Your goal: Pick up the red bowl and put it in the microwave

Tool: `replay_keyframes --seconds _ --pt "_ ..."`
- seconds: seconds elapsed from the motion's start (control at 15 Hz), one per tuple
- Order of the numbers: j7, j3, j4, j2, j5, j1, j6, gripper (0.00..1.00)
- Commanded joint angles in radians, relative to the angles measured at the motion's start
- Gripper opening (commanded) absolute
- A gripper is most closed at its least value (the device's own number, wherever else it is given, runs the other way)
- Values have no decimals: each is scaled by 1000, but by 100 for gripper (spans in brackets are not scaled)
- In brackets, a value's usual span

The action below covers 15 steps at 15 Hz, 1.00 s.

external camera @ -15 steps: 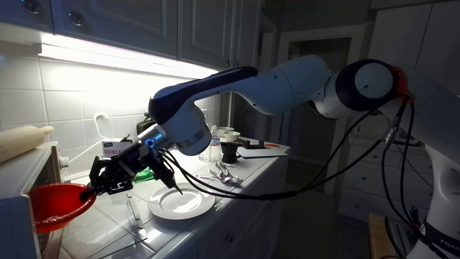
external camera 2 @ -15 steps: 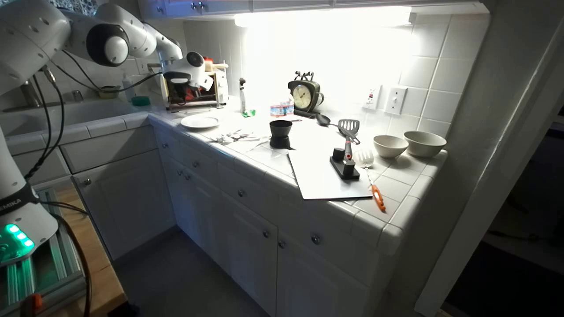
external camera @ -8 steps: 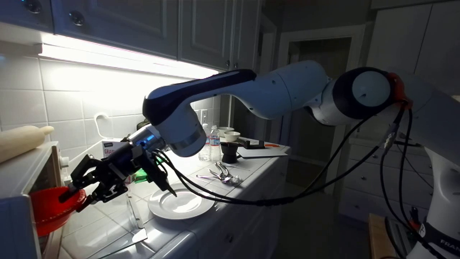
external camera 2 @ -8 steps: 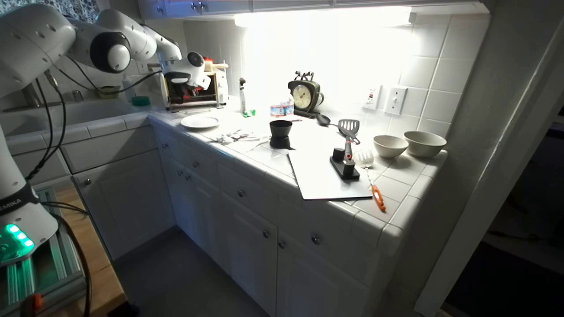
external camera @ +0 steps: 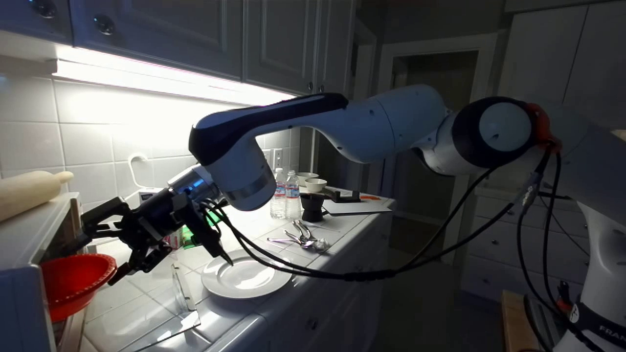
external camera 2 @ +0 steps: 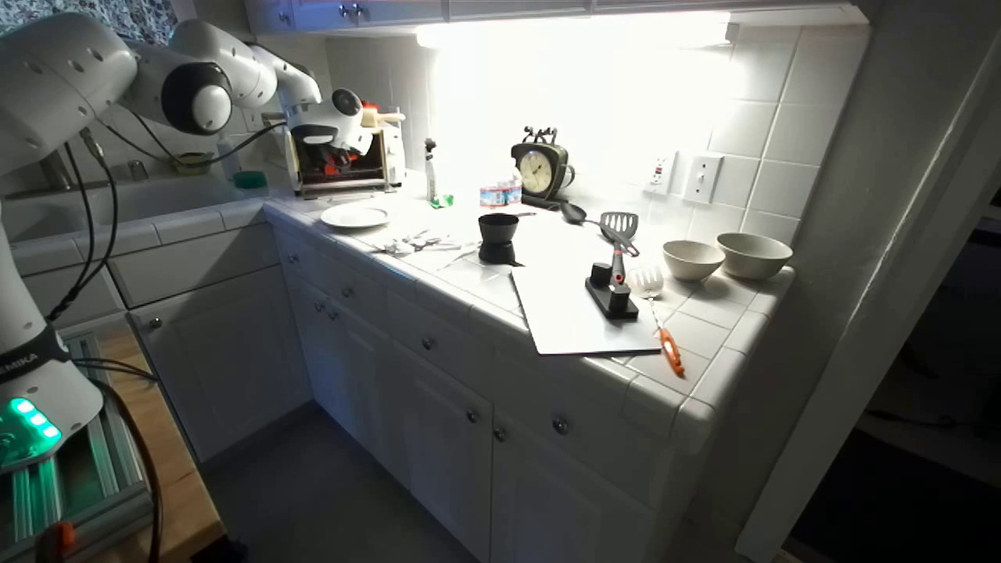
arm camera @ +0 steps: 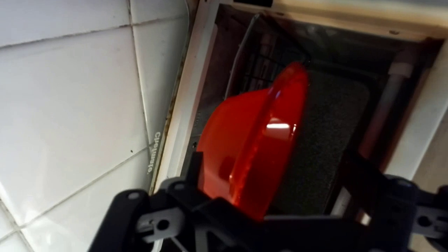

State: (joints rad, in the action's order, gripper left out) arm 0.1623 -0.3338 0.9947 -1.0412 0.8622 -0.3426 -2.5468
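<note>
The red bowl [external camera: 78, 283] sits in the mouth of the microwave [external camera: 36, 230], its near side jutting out past the front frame. In an exterior view only a patch of the red bowl [external camera 2: 341, 163] shows behind the arm, within the microwave [external camera 2: 395, 156]. My gripper [external camera: 94, 263] stands open at the bowl's rim, one finger above it and one below its outer side. From the wrist view, the red bowl [arm camera: 248, 140] lies between the widely parted fingers of my gripper [arm camera: 275, 164], nearer the left one. Whether a finger touches the bowl I cannot tell.
The microwave's glass door [external camera: 183, 293] is folded down over the counter. A white plate [external camera: 247, 274] lies beside it. On top of the microwave rests a rolling pin [external camera: 29, 193]. Behind the gripper are a box and a white hanger [external camera: 134, 171]; metal utensils [external camera: 304, 237] lie farther along.
The fingers were closed on the bowl's rim a second ago and have since spread apart. The bowl has shifted slightly into the microwave, and the upper finger has come up out of it.
</note>
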Motion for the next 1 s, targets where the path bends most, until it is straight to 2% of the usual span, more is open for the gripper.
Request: replay_keyframes --seconds 0.0,0.13,0.2,0.27,0.67,0.93 --pt "-16 17 -31 0 -17 -14 -6 100" --pt "-29 27 -9 19 -19 -15 -12 100" --pt "-36 33 3 28 -18 -15 -14 75" --pt "-41 37 15 38 -17 -15 -18 74" --pt "-53 73 61 85 -18 -20 -17 30" --pt "-77 85 62 73 -14 -29 1 2"
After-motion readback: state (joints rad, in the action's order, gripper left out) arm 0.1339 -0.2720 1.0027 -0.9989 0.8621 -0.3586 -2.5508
